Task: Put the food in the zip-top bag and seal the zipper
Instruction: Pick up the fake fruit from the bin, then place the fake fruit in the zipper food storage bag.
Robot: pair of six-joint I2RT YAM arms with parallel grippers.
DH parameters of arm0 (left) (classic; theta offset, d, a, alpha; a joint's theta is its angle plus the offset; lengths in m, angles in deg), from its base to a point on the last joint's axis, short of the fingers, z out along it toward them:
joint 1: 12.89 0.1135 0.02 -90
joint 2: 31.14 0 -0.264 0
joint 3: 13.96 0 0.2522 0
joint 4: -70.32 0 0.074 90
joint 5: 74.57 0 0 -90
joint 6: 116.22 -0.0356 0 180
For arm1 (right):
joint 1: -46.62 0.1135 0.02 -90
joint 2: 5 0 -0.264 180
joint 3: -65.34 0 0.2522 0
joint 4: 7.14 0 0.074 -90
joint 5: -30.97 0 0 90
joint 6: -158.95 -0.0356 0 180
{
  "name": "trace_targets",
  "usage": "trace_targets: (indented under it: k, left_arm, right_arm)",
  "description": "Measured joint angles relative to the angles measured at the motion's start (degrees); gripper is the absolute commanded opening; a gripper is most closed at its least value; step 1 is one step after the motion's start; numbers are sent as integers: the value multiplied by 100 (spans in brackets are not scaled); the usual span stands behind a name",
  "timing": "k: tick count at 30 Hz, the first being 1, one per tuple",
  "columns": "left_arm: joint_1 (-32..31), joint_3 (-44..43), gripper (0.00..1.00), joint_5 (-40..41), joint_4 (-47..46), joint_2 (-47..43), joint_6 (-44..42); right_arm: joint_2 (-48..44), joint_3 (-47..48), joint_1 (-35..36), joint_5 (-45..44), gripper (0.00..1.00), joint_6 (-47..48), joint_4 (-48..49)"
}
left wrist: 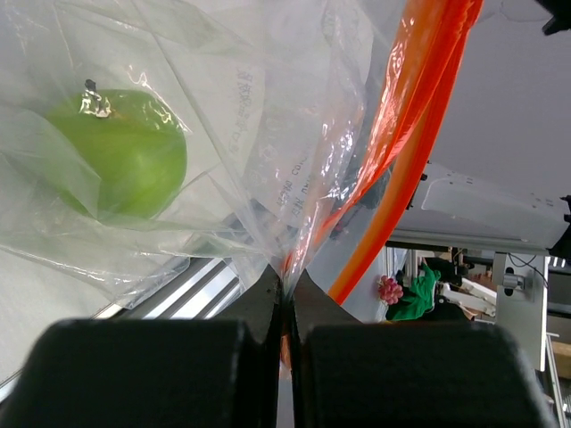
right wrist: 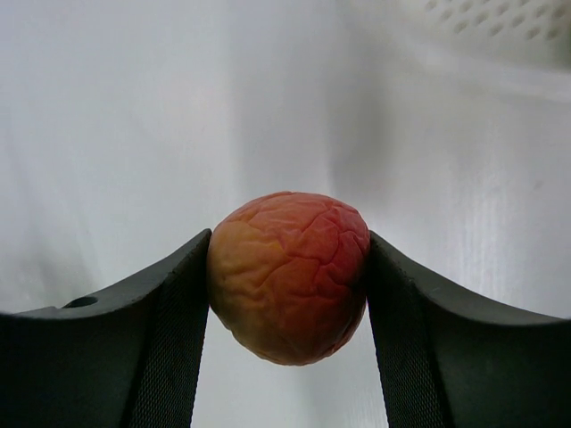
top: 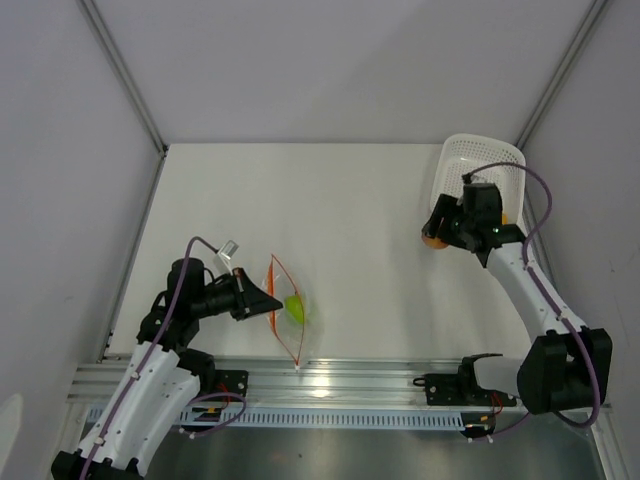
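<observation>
The clear zip-top bag lies at the near left with its mouth held open. The lime-green ball is inside it, and also shows in the left wrist view. The zipper is a red-orange strip round the mouth. My left gripper is shut on the bag's mouth edge. My right gripper is shut on the red-orange fruit, held above the table beside the basket; the fruit fills the gap between the pads. The yellow-orange piece is in the basket, partly hidden behind my right gripper.
The white perforated basket stands at the far right, just behind my right gripper, and its rim shows in the right wrist view. A metal rail runs along the table's near edge. Grey walls close in both sides.
</observation>
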Motion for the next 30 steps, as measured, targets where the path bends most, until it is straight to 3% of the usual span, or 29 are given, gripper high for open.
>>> trace_targets:
  k: [13,30]
  left_arm:
    - [0,2,0,-28,-118,149,-2]
    - [0,186,1,-103,-245,431,-46]
  right_arm:
    - [-752,-1392,2680,98,0,-610,136]
    - [-756,-769,5508,39,0,-817,-407]
